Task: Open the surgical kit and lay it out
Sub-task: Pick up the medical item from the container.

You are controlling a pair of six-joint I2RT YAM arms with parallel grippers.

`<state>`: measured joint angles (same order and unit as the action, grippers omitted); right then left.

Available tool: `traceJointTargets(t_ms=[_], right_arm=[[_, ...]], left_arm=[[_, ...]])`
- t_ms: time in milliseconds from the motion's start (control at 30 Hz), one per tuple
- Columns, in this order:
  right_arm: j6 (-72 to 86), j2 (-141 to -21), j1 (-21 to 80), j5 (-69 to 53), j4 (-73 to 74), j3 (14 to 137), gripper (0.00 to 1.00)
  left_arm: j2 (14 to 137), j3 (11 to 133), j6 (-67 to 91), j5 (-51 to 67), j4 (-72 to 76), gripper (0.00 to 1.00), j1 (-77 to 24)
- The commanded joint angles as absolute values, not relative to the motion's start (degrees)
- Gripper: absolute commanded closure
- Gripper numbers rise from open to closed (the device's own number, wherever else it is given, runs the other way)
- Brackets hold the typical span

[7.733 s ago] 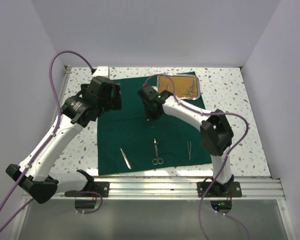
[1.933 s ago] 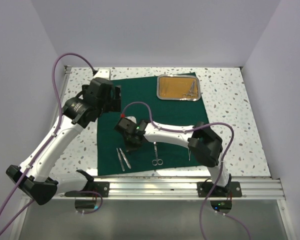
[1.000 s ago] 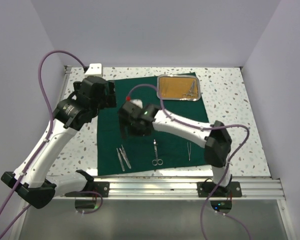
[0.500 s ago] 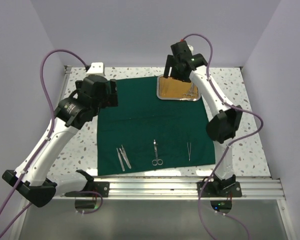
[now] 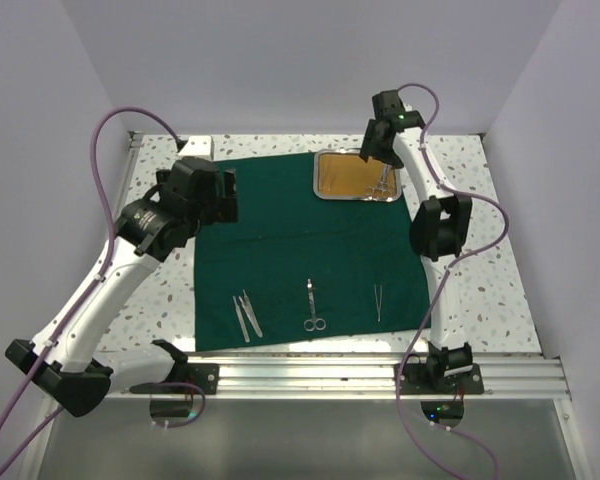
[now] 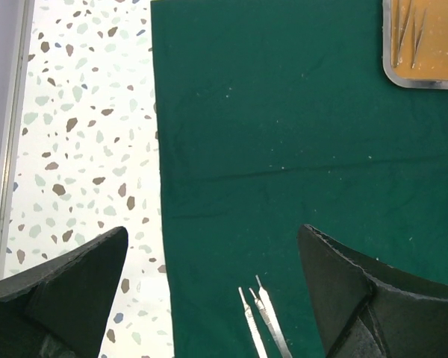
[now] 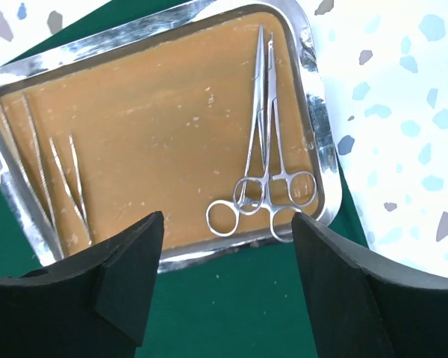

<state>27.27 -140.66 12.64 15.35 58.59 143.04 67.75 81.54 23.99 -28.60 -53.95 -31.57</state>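
The dark green cloth (image 5: 305, 250) lies spread flat on the table. The steel tray (image 5: 316, 180) with tan lining sits on its back right corner. Two ring-handled forceps (image 7: 265, 149) lie in the tray's right side and thin tweezers (image 7: 60, 179) in its left. Along the cloth's front lie two slim instruments (image 5: 246, 316) side by side, scissors (image 5: 312, 305) and small tweezers (image 5: 378, 300). My right gripper (image 7: 228, 218) hovers open over the tray's near rim (image 7: 313, 127), holding nothing. My left gripper (image 6: 213, 231) hangs open above the cloth's left edge, with the two slim instruments (image 6: 265, 321) below it.
The speckled tabletop (image 5: 470, 200) borders the cloth on both sides. The white block (image 5: 198, 147) at the back left corner is part of my left arm. A metal rail (image 5: 320, 375) runs along the front edge. Walls close in the back and sides.
My right arm has swung from the cloth's left middle up to the tray at the back right, and its jaws have narrowed a little. My left arm has shifted slightly.
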Motion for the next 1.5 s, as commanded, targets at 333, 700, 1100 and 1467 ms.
traceJointTargets(t_ms=[333, 700, 1100, 1467], right_arm=[[27.77, -148.8, 9.49, 15.12, 54.14, 145.11, 0.3], [28.56, -152.66, 7.82, 14.33, 52.91, 144.67, 0.72], [29.53, -150.82, 7.91, 14.33, 52.91, 142.73, 1.0], [28.48, -140.19, 7.91, 15.38, 53.26, 140.01, 1.0]], left_arm=[[71.01, 80.24, 22.94, -28.56, -51.86, 0.0, -31.11], [74.79, 80.86, 22.15, -27.77, -50.28, 0.0, -30.24], [77.08, 81.3, 22.15, -26.02, -49.22, 0.0, -30.15], [75.85, 80.77, 22.85, -24.7, -49.22, 0.0, -30.15]])
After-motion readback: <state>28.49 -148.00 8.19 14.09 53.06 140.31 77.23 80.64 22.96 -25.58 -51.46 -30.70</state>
